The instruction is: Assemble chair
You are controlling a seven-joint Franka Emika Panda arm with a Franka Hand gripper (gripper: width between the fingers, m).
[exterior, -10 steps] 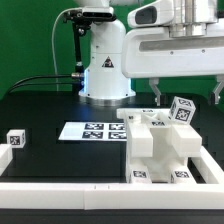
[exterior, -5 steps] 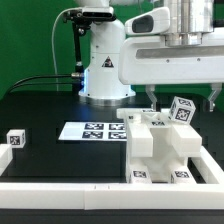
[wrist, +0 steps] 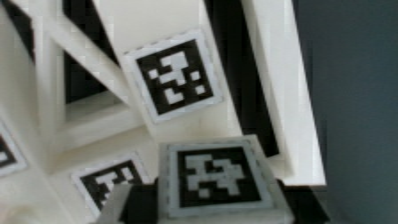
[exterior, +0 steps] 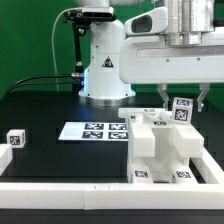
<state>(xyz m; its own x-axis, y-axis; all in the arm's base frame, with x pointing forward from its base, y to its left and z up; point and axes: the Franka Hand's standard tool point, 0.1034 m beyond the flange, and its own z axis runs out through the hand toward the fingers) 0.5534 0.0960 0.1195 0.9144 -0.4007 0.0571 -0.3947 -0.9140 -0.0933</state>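
Note:
The partly built chair (exterior: 160,148) is a white blocky structure with tags, standing at the exterior view's right. A small white tagged chair piece (exterior: 182,108) stands upright on its top rear. My gripper (exterior: 184,104) hangs straight over that piece, one finger on each side of it. In the wrist view the same tagged piece (wrist: 217,178) sits between my dark fingers (wrist: 132,204), which press against both its sides. Beyond it the chair's white panels and another tag (wrist: 178,78) show. A loose small tagged chair piece (exterior: 15,139) lies far off at the exterior view's left.
The marker board (exterior: 95,131) lies flat on the black table just left of the chair. A white border rail (exterior: 60,190) runs along the table's front edge. The arm's white base (exterior: 105,70) stands behind, against the green backdrop.
The two fingers have come inward from wide apart onto the small tagged piece. The arm itself has hardly moved, the chair has shifted slightly to the right, and the loose piece stays in place.

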